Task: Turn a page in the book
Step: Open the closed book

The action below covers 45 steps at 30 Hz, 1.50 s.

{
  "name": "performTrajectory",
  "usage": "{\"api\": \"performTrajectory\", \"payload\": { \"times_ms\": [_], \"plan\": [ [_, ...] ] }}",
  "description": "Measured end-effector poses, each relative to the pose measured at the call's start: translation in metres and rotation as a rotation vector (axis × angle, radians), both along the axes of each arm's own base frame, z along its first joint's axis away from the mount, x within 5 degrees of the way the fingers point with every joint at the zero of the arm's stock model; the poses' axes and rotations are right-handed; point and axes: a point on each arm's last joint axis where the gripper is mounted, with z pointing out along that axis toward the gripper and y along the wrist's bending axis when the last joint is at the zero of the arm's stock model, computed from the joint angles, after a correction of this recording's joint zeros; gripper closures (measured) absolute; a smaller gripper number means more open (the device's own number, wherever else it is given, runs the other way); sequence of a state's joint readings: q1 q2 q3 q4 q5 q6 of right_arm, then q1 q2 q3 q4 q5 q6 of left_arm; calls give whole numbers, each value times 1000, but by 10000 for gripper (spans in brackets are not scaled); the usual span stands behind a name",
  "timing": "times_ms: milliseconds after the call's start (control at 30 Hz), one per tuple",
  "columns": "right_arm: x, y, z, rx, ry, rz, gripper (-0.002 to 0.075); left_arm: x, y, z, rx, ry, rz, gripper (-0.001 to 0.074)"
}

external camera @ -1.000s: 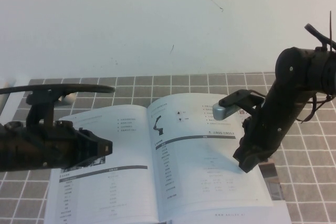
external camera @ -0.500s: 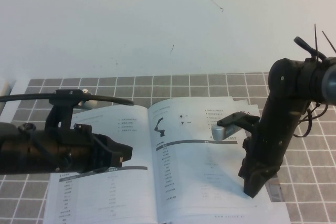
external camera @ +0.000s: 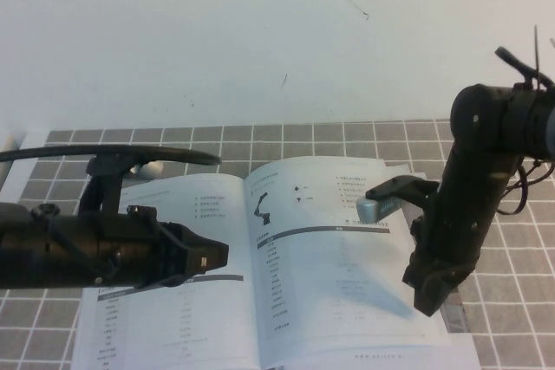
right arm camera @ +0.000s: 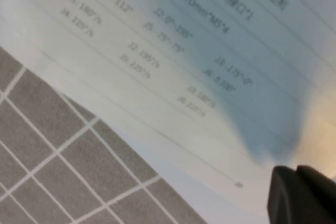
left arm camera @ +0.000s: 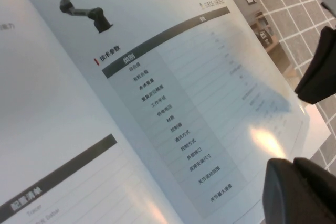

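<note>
The book [external camera: 199, 301] lies open on the grid mat. Its right-hand page [external camera: 338, 275] shows a small black robot arm, a dark grey bar and a table; it lies flat and also shows in the left wrist view [left arm camera: 173, 77] and the right wrist view [right arm camera: 157, 77]. My left gripper [external camera: 221, 257] is shut and empty, hovering over the left page near the spine; its fingers [left arm camera: 299, 187] are together. My right gripper [external camera: 429, 301] is shut and empty, pointing down just above the page's outer right edge [right arm camera: 302, 195]. It also shows in the left wrist view [left arm camera: 317, 80].
The grey grid mat [external camera: 520, 283] extends to the right of the book and behind it. A shiny strip [external camera: 453, 296] lies by the book's right edge. A small white camera [external camera: 156, 167] sits on the left arm. A white wall [external camera: 260, 41] closes the back.
My left gripper has moved right across the left page toward the spine. My right gripper moved down and outward toward the page's right edge, then lifted slightly. The page stays flat.
</note>
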<state>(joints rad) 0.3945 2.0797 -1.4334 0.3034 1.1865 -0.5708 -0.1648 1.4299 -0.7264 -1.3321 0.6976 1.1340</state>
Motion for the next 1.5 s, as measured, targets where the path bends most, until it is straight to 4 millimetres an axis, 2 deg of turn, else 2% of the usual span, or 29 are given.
{"api": "performTrajectory", "payload": {
  "times_ms": [200, 267, 400, 500, 733, 800, 1033, 1167, 1233, 1333, 1433, 1500],
  "plan": [
    [-9, -5, 72, 77, -211, -6, 729, 4, 2, 0, 6, -13, 48, 738],
    [-8, -5, 89, 111, -314, -24, 729, 5, 4, -1, 32, -37, 55, 738],
    [0, -3, 99, 146, -438, -86, 729, 10, 9, -3, 100, -74, 91, 738],
    [8, -1, 92, 153, -471, -123, 729, 14, 11, -10, 116, -54, 123, 738],
    [26, 4, 71, 157, -542, -187, 729, 27, 14, -45, 179, 57, 169, 738],
    [30, 5, 67, 161, -560, -218, 729, 30, 14, -49, 198, 66, 167, 738],
    [40, 7, 63, 186, -607, -346, 729, 40, 16, -30, 257, 44, 160, 738],
    [38, 6, 61, 172, -571, -346, 729, 39, 22, -32, 336, 74, 173, 738],
    [35, 6, 53, 149, -515, -336, 722, 39, 24, -35, 349, 97, 193, 738],
    [31, 3, 32, 90, -384, -319, 657, 42, 24, -40, 356, 114, 214, 738],
    [27, -3, 6, 16, -257, -277, 523, 43, 23, -47, 362, 136, 213, 738],
    [26, -5, -4, -14, -224, -254, 425, 44, 22, -51, 358, 160, 224, 738]
  ]
}}
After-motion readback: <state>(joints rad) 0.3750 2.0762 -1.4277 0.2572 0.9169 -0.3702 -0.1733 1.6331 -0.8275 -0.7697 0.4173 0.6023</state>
